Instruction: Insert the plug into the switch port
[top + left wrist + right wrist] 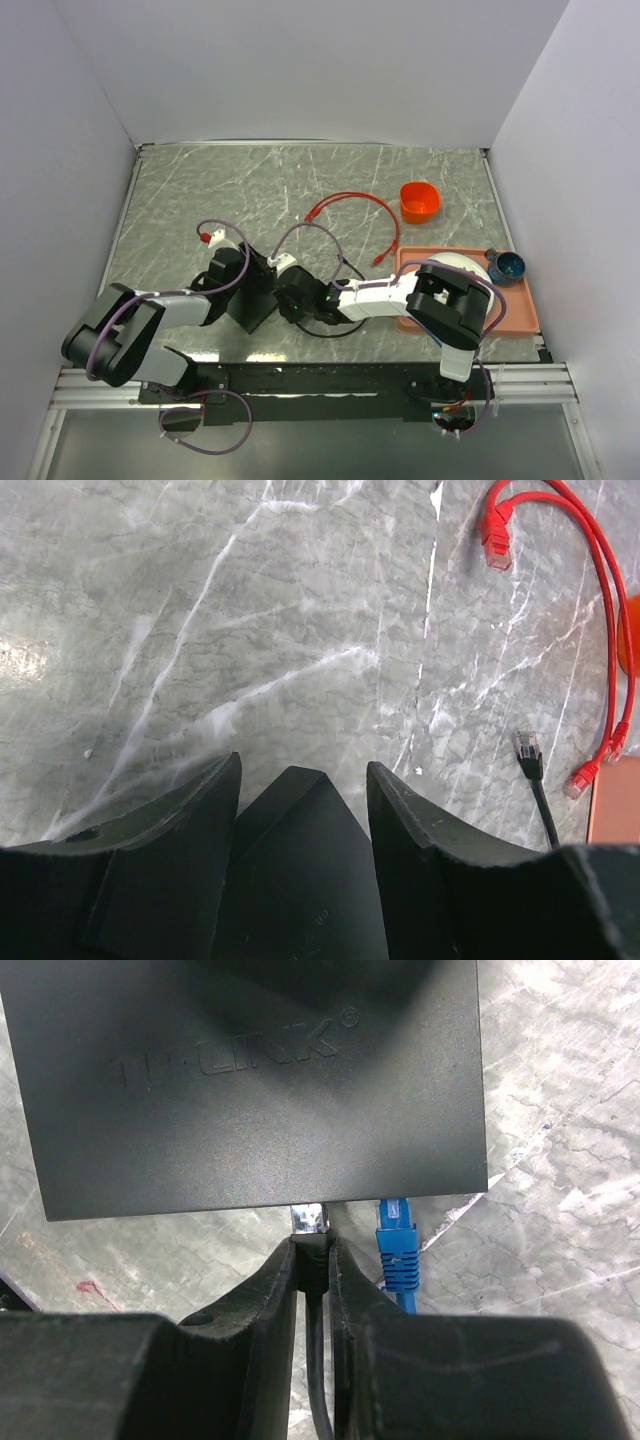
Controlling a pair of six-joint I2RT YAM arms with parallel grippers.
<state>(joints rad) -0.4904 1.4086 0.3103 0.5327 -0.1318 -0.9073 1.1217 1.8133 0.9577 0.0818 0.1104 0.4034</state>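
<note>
Grey, white-veined marble-look table (200,190), closed in on three sides by plain white walls (300,60). Along the near edge, a metal rail (330,385) with both arm bases bolted on.

Toward the far right, an orange cup (419,201). In front of it, a red cable (352,197) looped on the stone, both ends loose. At the right edge, a salmon-pink tray (515,318) carrying a blue cup (507,266), much of the tray covered from above by the right arm. From the left wrist, a black cable end (527,748) with a clear connector, lying free on the table near the red ends.

Near the middle front, between the two wrists, the black box (250,1090) (TP-LINK moulded into its lid). Astride one corner of it, the left gripper (303,770), fingers half spread, the box in the gap between them: opening, letting go of it. At the opposite edge, the right gripper (313,1250), fingers (275,1290) pressed nearly together, pinching the plug (309,1218) by its black boot, cable trailing back between them. Clear tip of the plug right against the box's near edge, just beside a blue plug (395,1240) already seated there. Switch port itself hidden beneath that edge, behind lid and fingers. Cannot tell how far in the tip sits, if at all.
</note>
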